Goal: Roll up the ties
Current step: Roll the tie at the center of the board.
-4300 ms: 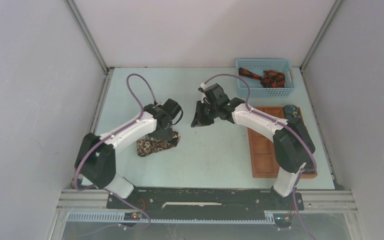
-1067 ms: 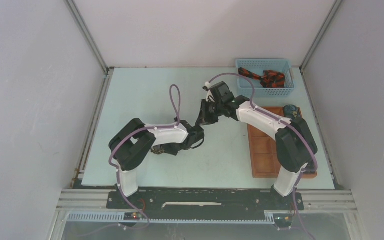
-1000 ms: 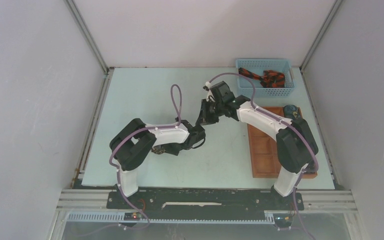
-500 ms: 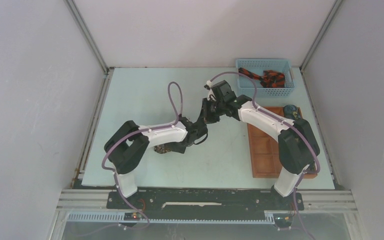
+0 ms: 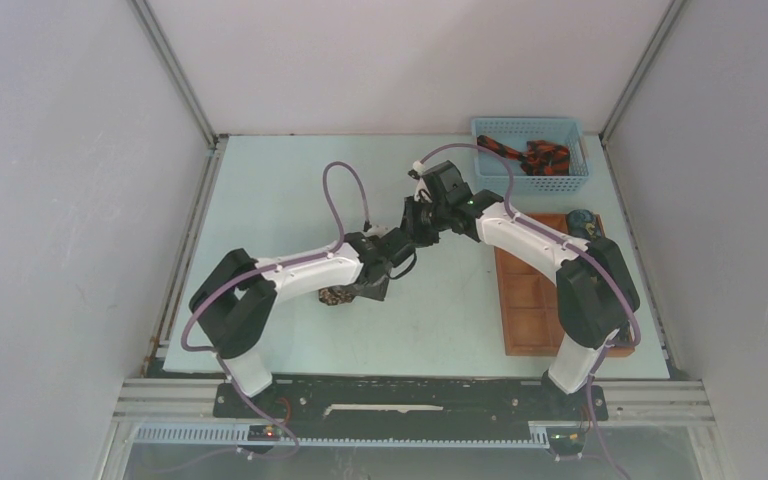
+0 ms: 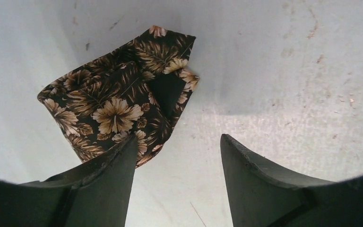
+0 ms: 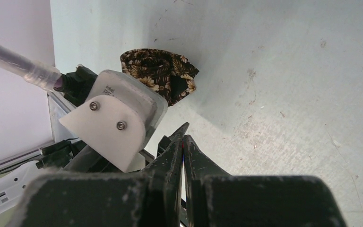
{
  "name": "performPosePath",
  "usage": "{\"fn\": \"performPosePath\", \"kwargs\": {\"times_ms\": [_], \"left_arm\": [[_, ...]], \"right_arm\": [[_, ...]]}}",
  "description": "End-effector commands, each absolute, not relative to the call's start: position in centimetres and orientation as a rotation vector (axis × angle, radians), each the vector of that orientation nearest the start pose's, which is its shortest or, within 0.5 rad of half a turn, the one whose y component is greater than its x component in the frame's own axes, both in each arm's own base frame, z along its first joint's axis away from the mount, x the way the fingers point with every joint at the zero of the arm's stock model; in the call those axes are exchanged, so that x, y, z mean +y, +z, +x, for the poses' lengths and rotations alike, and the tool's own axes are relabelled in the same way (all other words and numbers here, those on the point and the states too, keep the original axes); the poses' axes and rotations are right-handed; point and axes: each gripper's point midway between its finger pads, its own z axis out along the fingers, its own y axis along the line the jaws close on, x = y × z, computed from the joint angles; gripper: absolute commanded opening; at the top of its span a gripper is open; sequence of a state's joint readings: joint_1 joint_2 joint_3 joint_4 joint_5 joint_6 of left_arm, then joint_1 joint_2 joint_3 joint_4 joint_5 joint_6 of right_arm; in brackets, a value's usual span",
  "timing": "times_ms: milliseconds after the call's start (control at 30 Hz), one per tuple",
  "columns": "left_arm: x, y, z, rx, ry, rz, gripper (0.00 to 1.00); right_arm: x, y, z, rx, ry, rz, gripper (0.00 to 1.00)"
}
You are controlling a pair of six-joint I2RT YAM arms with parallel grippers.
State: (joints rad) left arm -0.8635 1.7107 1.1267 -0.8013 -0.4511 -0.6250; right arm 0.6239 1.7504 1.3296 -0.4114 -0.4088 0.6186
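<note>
One floral tie well inside table edges, left hand wide, right hand closed

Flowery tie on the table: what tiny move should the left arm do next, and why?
Probably shift the left jaws sideways over the floral tie and lower them around it. They stand open above the table, but the loosely rolled tie lies mostly beside one jaw, not between them. The right jaws are shut on nothing, so nothing holds the roll.

dark brown floral tie lies loosely rolled on table.
</note>
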Motion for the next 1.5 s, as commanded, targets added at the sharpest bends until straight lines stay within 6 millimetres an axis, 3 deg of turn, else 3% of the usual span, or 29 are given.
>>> {"fn": "performPosePath", "kwargs": {"times_ms": [0, 267, 433, 667, 767, 933, 1467], "left_arm": [[-21.6, 6.2, 24.7, 2.644, 0.055, 0.228, 0.67], [-21.2, 8.2, 25.3, 2.616, -0.047, 0.184, 0.66], [-19.9, 10.4, 25.6, 2.588, -0.056, 0.135, 0.66], [-14.1, 13.0, 25.2, 2.529, -0.097, -0.081, 0.7], [-11.8, 12.2, 24.9, 2.52, -0.111, -0.163, 0.76], [-10.9, 10.0, 24.6, 2.511, -0.264, -0.25, 0.86], [-11.5, 5.3, 25.6, 2.556, -0.346, -0.273, 0.87]], "right_arm": [[33.0, 16.1, 30.7, 2.522, 1.022, -0.21, 0.06], [33.5, 16.0, 30.9, 2.516, 1.037, -0.205, 0.06], [33.7, 16.0, 30.8, 2.516, 1.042, -0.209, 0.06], [33.9, 16.0, 30.6, 2.516, 1.048, -0.221, 0.06], [34.8, 16.3, 30.3, 2.493, 1.088, -0.26, 0.06], [36.1, 15.4, 29.9, 2.51, 1.105, -0.286, 0.06], [37.1, 14.5, 29.9, 2.547, 1.08, -0.333, 0.06]]}}
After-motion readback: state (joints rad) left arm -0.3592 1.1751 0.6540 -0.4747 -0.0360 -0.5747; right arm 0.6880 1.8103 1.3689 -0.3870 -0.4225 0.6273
